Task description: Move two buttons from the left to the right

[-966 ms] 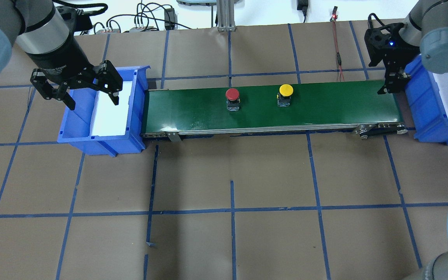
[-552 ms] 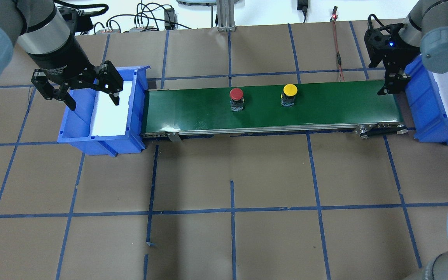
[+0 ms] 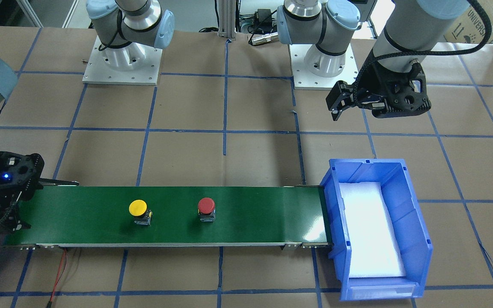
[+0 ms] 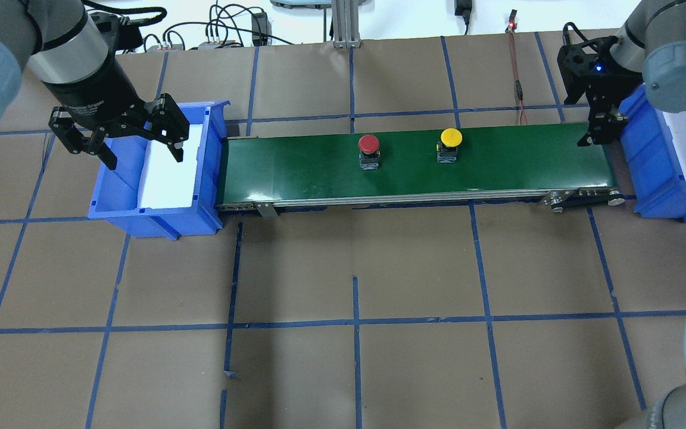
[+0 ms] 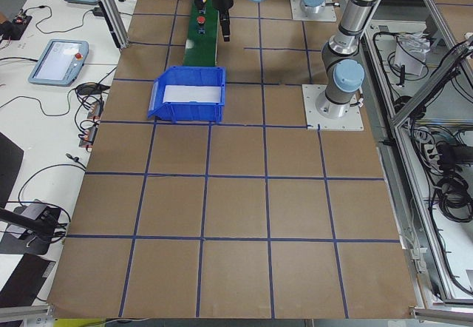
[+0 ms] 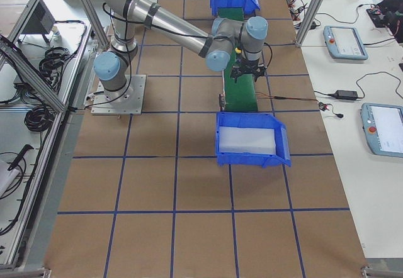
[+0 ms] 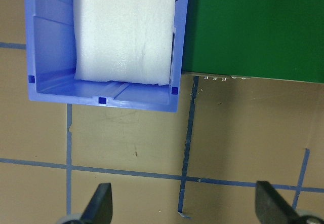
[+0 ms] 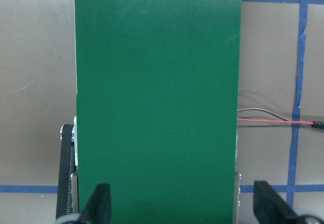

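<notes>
Overhead exterior: red button point(image 4: 368, 143) and yellow button point(image 4: 451, 138) are sitting between left pincer point(image 4: 140, 156) and right pincer point(image 4: 599, 130), both gaping wide, empty.

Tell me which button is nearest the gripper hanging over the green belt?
The yellow mushroom-capped push button; it sits nearer the right gripper than the red mushroom-capped push button behind it.
</notes>
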You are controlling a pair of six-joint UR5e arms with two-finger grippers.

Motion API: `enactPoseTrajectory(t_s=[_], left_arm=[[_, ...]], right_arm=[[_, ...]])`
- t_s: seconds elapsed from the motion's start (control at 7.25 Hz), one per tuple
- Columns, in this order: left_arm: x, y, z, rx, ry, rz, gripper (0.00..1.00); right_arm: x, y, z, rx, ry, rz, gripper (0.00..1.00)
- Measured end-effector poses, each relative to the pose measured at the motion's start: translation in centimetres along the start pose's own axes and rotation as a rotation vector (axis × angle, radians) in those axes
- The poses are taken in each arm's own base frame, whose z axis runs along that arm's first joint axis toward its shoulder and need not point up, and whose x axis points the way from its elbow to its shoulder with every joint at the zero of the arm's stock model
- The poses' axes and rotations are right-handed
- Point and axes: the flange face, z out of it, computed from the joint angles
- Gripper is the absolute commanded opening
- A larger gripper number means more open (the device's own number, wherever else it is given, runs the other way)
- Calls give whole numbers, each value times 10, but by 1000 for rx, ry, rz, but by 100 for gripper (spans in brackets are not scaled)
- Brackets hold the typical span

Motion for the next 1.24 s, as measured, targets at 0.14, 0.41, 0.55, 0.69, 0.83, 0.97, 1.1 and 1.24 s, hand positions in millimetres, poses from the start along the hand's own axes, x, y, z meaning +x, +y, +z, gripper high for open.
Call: enactPoseTrajectory(t_s=[0.14, 0.41, 0.55, 0.69, 0.83, 0.97, 1.1, 1.24], left_arm=[[0, 0, 0, 0, 0, 0, 100], [0, 2, 1, -3, -1, 1, 100], [0, 3, 2, -5, -2, 1, 100], [0, 4, 3, -6, -2, 1, 100], [0, 4, 3, -6, -2, 1, 100], [0, 4, 3, -6, -2, 1, 100], [0, 4, 3, -7, -3, 1, 100], [0, 4, 3, -6, -3, 1, 100]], right_arm=[[1, 0, 2, 0, -3, 0, 100], [1, 1, 5, 3, -9, 2, 100], [1, 2, 7, 5, -13, 3, 100], [1, 2, 8, 5, -13, 4, 100], [0, 1, 6, 5, -11, 5, 100], [0, 1, 5, 5, -10, 5, 100], [1, 0, 5, 4, -10, 5, 100], [1, 0, 5, 4, -10, 6, 100]])
